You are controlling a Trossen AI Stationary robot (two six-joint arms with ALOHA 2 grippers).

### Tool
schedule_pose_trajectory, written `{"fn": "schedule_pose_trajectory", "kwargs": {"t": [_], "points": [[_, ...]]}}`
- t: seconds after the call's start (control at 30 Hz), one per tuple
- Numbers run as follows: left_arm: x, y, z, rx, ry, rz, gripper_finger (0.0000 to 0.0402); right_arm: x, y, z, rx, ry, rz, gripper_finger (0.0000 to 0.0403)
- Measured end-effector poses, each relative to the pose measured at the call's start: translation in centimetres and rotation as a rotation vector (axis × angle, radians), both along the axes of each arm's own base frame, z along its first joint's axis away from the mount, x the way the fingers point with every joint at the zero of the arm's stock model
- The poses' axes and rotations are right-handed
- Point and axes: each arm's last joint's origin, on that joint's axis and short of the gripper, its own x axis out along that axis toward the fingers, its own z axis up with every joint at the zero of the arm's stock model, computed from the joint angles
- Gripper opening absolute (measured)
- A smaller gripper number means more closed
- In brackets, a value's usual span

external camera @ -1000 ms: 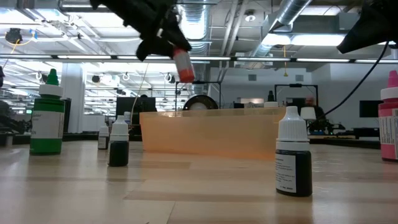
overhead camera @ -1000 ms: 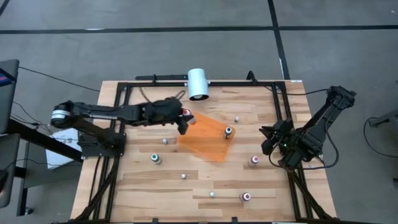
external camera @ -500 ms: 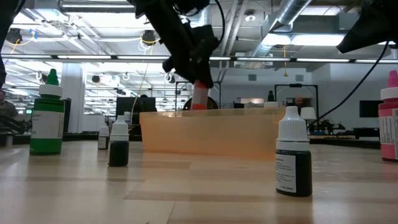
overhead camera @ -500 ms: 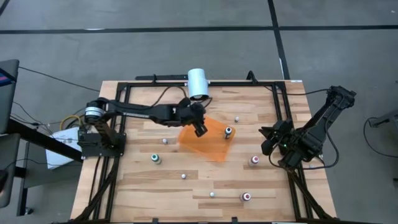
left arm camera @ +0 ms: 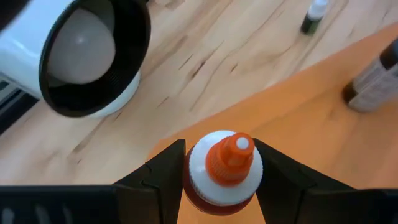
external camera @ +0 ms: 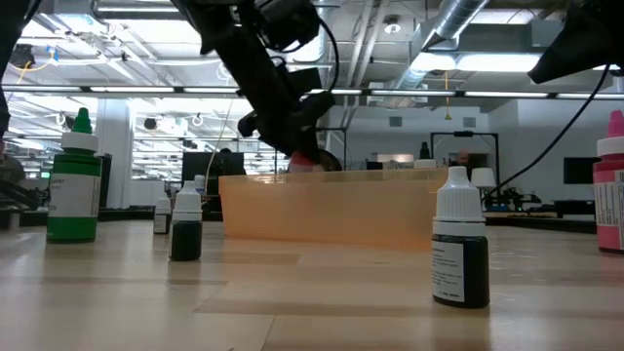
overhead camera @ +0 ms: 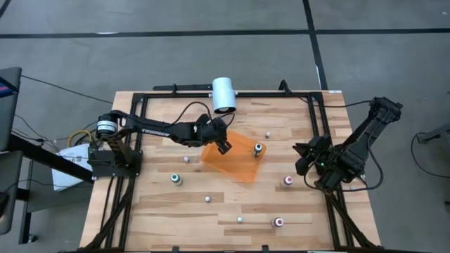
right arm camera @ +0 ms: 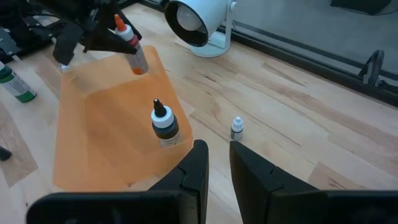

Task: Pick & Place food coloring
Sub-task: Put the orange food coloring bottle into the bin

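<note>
My left gripper [overhead camera: 222,144] is shut on a small bottle with a red body, white collar and orange tip [left arm camera: 224,165]. It holds the bottle over the far left corner of the orange sheet [overhead camera: 238,163]. The sheet's near edge [external camera: 331,210] hides the bottle's lower end in the low view, so I cannot tell whether it rests on the sheet. A dark-topped bottle [overhead camera: 258,148] stands on the sheet. A green bottle [overhead camera: 176,179], a pink one [overhead camera: 287,181] and a red one [overhead camera: 278,222] stand on the table. My right gripper [right arm camera: 215,163] waits at the table's right side with a narrow gap between its fingers, empty. My left gripper pinches the bottle between its two fingers [left arm camera: 163,180] at the white collar and upper body [left arm camera: 194,173], one finger on each side. The fingers slant down from the table's left. The bottle [right arm camera: 134,53] stands tilted, tip up, over the sheet's far corner.
A large white cylinder [overhead camera: 223,93] lies at the table's far edge, just beyond the left gripper. Several tiny bottles [overhead camera: 267,133] [overhead camera: 186,159] [overhead camera: 207,199] stand scattered on the wood. A black frame [overhead camera: 320,123] borders the table.
My left gripper has carried the red bottle toward the table's right, from beside the sheet to over its far left corner. It has also gone down, so the bottle now sits low behind the sheet's edge in the low view. It has stayed shut on the bottle.
</note>
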Motion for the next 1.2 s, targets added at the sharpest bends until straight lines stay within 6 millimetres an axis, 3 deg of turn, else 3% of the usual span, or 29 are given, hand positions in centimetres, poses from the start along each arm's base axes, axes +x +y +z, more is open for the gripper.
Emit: {"fn": "schedule_pose_trajectory", "kwargs": {"t": [0.43,0.83,1.2], "points": [[-0.2,1.8,-1.4,-0.001,-0.024,0.029,0.0157,0.0,0.0,0.0,0.002,-0.002,-0.001,0.0056],[0.5,2.0,-3.1,0.008,-0.002,0.031,0.0157,0.0,0.0,0.0,0.006,-0.006,-0.001,0.0056],[0.5,2.0,-3.3,0.003,0.003,0.023,0.0157,0.0,0.1,0.0,0.008,-0.006,-0.001,0.0056]]}}
